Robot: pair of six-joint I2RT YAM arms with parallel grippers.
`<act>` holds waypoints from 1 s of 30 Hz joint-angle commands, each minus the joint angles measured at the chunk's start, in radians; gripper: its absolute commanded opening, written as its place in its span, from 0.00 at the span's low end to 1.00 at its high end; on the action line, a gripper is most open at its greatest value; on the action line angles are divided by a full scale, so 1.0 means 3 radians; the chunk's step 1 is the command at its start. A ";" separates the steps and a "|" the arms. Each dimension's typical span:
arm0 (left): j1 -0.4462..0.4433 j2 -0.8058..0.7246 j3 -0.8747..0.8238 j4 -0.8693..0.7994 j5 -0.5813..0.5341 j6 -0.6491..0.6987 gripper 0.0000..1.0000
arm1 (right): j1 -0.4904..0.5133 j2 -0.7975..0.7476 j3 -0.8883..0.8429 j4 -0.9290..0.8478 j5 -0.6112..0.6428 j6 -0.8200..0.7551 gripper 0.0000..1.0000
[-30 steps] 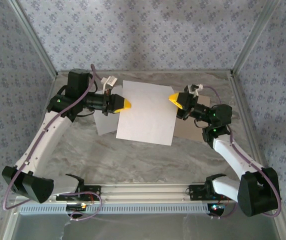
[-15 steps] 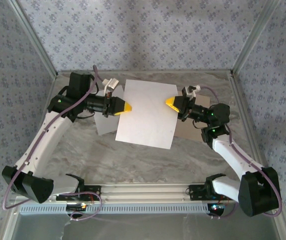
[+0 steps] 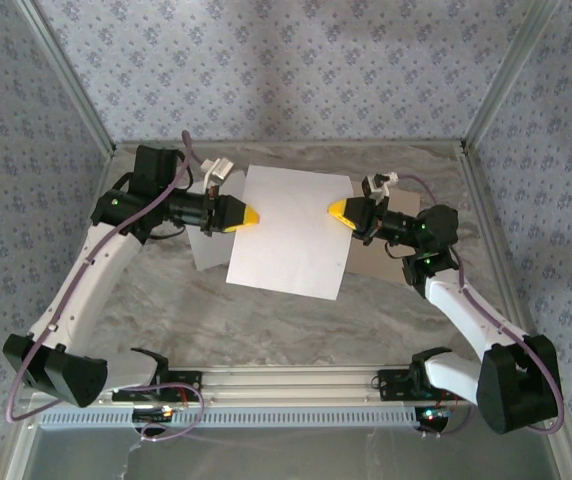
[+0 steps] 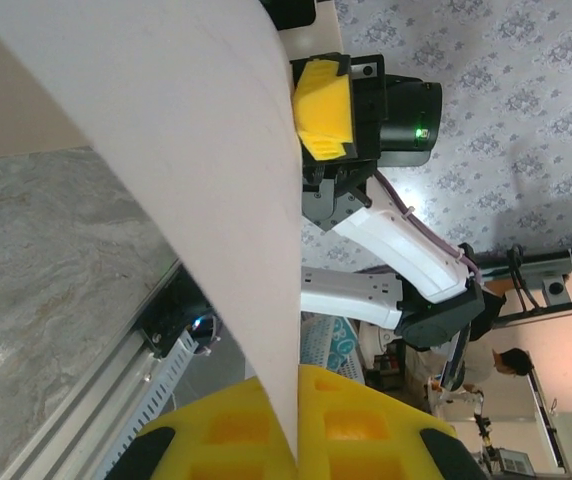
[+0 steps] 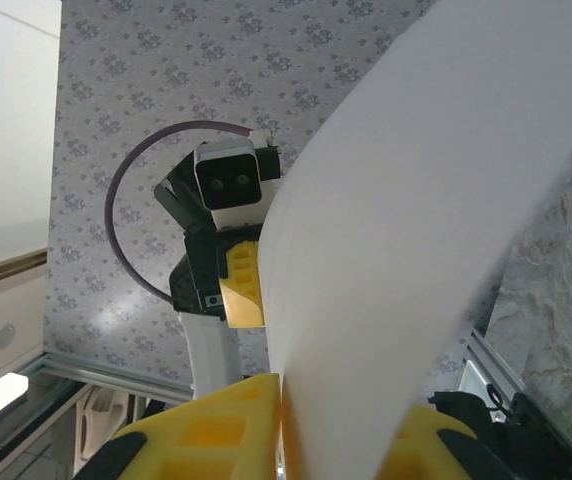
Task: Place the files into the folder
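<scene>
One file, a white paper sheet [image 3: 291, 235], hangs lifted above the table between both grippers. My left gripper [image 3: 254, 214] is shut on its left edge; the sheet [image 4: 196, 180] runs out from between the yellow fingers [image 4: 298, 400]. My right gripper [image 3: 334, 209] is closing on the right edge, with the bowed sheet [image 5: 436, 220] rising from the jaws [image 5: 281, 400]. A second file [image 3: 206, 250] lies flat on the table, partly under the held one. The tan folder [image 3: 371, 262] lies on the table beneath my right arm, mostly covered.
The marble tabletop [image 3: 296, 320] is fenced by patterned walls with metal posts [image 3: 76, 90] at left, back and right. A metal rail [image 3: 286, 385] with the arm bases runs along the near edge.
My right gripper has moved left onto the sheet's right edge and is closing on it. The sheet has shifted slightly left. The left gripper has kept its hold.
</scene>
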 commanded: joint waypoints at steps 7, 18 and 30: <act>0.0055 -0.0013 0.0134 -0.0198 0.0052 0.0186 0.53 | 0.0012 -0.0244 0.0052 -0.0684 -0.0185 -0.0534 0.04; 0.0053 0.0309 -0.0120 -0.0246 -0.1195 0.0092 0.83 | -0.0053 -0.0464 0.1370 -0.5894 0.1326 -0.3945 0.00; -0.0228 0.1429 -0.0465 0.0839 -0.2308 -0.0333 0.81 | 0.0041 -0.0217 0.2305 -0.6579 0.2456 -0.4565 0.00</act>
